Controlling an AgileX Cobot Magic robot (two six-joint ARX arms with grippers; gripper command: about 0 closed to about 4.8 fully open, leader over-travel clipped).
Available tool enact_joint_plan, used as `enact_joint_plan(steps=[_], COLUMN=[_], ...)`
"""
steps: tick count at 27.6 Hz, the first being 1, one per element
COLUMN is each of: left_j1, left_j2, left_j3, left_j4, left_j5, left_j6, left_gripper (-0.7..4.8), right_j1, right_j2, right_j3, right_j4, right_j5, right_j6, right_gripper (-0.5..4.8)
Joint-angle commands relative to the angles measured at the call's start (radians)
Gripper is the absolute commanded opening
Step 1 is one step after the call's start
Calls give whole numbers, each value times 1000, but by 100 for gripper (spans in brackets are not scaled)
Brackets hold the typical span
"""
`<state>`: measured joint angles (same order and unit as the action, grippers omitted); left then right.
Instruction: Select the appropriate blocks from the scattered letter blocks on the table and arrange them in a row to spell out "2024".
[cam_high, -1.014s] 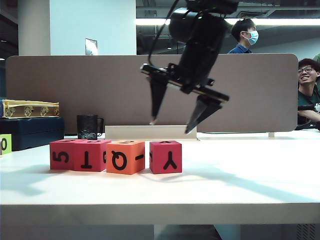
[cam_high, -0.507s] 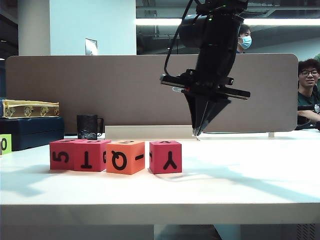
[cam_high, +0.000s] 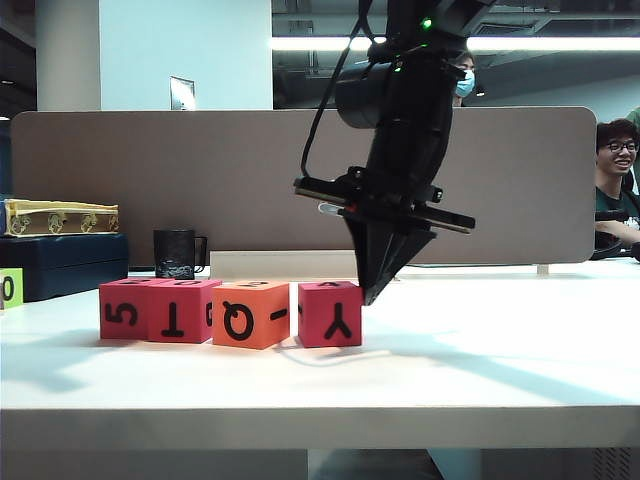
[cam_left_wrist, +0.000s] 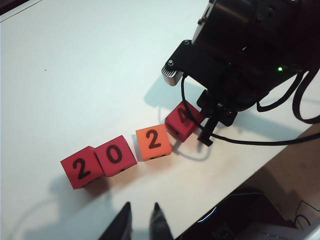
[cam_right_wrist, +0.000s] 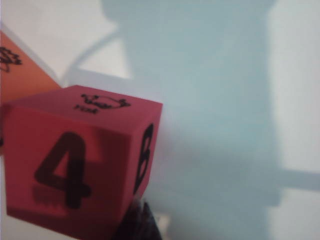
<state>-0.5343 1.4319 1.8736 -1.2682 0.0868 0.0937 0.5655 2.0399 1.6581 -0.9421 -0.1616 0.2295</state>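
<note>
Blocks (cam_left_wrist: 150, 143) in a row on bench (cam_high: 500, 350), reading 2024. Likely light, stiff, grippy foam; best pinched on opposite flat sides. Right end effector (cam_high: 372, 292) closed, empty, beside 4 block (cam_right_wrist: 75, 165). Left end effector (cam_left_wrist: 141, 222) nearly closed, empty, near row.

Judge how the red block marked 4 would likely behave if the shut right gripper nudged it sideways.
The red block marked 4 sits flat on the table, so it would probably slide, not roll. It looks light, perhaps foam. The right gripper, shut beside it, would likely turn it if pushed off-centre, given the gap to the orange block.
</note>
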Motion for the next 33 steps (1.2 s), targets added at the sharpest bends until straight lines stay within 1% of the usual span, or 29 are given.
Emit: enact_joint_plan(steps=[1,5,8,19,21,22,23,25,28,29,30,32,33], left_j1=[0,0,0,0,0,0,0,0,0,0,1,1,1], left_j2=[-5,-5,-5,-5,-5,-5,-5,-5,-5,-6,-6,-10,-13], left_j3=[5,6,5,5,5,5,5,5,5,5,5,5,6], left_j4=[11,10,10,5,5,5,5,4,-6,-9,-11,-10,-9], left_j5=[3,3,3,3,3,3,-1,-18,-68,-92,-108,-130,-137], left_j6=[5,5,5,11,12,11,12,15,31,31,34,44,51], left_gripper=[47,47,47,47,47,47,47,47,46,41,17,11,10], right_j1=[16,34,45,51,51,50,50,50,54,59,62,70,79], right_j2=[0,1,1,7,6,1,-6,-19,-42,-49,-53,-57,-57], right_j3=[4,4,4,4,4,4,4,5,5,5,5,5,5], right_j4=[36,66,92,146,142,130,120,115,105,98,98,98,100], right_j5=[-25,-29,-57,-64,-36,10,32,31,28,16,-4,-58,-70], right_j6=[-2,-1,4,6,6,5,0,-11,-24,-24,-25,-25,-26], right_gripper=[-4,-5,-5,-5,-5,-5,-5,-5,-5,-5,-5,-5,-5])
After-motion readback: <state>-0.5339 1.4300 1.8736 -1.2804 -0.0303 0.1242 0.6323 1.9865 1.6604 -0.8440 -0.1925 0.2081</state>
